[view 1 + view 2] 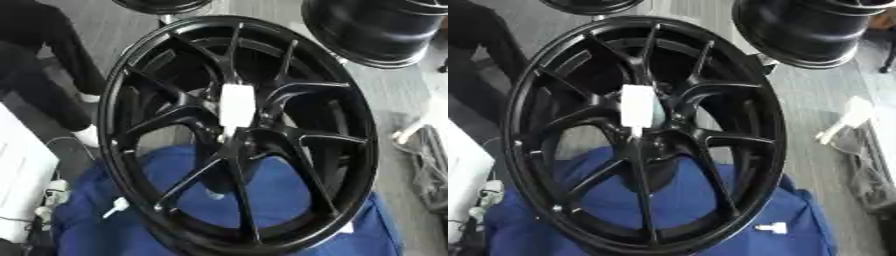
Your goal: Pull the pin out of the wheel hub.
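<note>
Right hand in view at the right edge; white pin (pixel 236 104) sits in the wheel hub (pixel 234 131), pull not yet begun.

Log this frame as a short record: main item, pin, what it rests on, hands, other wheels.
main item: black spoked wheel, standing tilted
pin: white piece at the hub, still in place
support: blue cloth under and behind the wheel
hands: right robot hand shows at the right edge
other wheels: second black wheel at upper right
task state: pin not yet pulled
</note>
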Controlling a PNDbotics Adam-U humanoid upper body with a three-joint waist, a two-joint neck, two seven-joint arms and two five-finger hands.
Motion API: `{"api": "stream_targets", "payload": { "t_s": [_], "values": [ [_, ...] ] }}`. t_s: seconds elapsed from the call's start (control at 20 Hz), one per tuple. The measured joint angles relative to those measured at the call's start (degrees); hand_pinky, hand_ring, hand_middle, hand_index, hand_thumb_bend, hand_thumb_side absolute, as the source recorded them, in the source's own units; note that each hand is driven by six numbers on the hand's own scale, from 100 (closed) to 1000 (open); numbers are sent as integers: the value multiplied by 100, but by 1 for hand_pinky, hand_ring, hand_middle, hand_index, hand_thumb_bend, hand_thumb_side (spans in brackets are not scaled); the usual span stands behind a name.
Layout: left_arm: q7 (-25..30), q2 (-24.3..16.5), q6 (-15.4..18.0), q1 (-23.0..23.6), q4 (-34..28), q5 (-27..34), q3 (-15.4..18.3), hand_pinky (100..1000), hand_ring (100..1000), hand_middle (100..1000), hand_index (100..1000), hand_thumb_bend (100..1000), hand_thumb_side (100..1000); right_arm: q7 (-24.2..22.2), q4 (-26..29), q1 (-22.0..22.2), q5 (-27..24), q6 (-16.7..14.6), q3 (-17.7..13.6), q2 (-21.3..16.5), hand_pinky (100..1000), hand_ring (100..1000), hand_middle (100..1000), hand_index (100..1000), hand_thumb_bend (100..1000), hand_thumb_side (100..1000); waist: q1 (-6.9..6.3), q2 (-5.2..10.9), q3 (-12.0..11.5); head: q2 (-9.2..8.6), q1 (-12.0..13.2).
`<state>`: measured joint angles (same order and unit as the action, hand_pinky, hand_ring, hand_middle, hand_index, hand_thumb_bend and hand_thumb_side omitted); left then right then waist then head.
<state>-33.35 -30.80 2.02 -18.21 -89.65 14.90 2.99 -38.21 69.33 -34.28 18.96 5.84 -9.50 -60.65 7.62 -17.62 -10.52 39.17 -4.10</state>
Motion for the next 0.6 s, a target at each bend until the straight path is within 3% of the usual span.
{"api": "stream_targets", "payload": {
  "t_s": [0.2,0.3,0.45,0.6],
  "values": [
    [-1,0,-1,-1,0,0,0,735,774,694,674,307,808,178,-16,-97,22,-83,-35,55,883,853,837,913,631,348,-18,0,0,0,-4],
    [-1,0,-1,-1,0,0,0,735,774,694,674,308,808,451,11,-179,-80,-85,-69,100,871,809,781,873,556,393,-19,0,0,0,-7],
    [1,0,-2,-2,0,0,0,735,774,694,674,309,807,1200,91,-306,-533,-10,-67,205,865,773,738,848,460,433,-21,0,-1,-1,-10],
    [2,0,-3,-10,0,0,-2,735,774,694,673,309,806,2147,195,-452,-1197,153,14,377,870,759,724,850,453,410,-24,0,-22,-4,-11]
  ]
}}
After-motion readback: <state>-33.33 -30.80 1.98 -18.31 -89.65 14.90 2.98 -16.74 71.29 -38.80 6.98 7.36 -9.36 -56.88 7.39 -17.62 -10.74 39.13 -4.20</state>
